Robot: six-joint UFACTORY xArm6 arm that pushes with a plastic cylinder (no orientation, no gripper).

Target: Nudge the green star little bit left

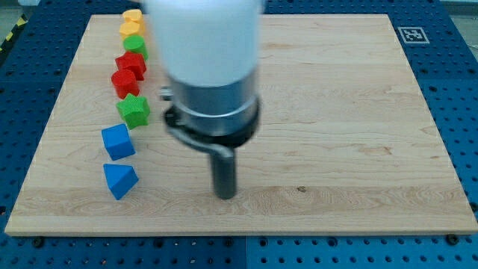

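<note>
Nearest the bottom of the frame, my tip (pixel 225 196) rests on the wooden board (pixel 336 112), a little below the frame's centre and touching no block. There are no jaws on this arm to be released or clenched; it ends in a plain rod, holding nothing.

To the lower left sits a blue triangular block (pixel 119 181), and just above it a blue cube-like block (pixel 117 141). Next up the column is the green star (pixel 134 110), the block the task names, at the left of the frame about mid-height. It lies well apart from my tip, up and to the left of it.

Further up come two red blocks (pixel 128 73), close together, then a green block (pixel 135 46), then two yellow blocks (pixel 132 23) at the upper left; their shapes are hard to make out.

I judge this the approach step: the star looks untouched. The next move calls for bringing the tip to the star's right side, level with it, then a short push leftward, keeping clear of the red block above and the blue cube below.
</note>
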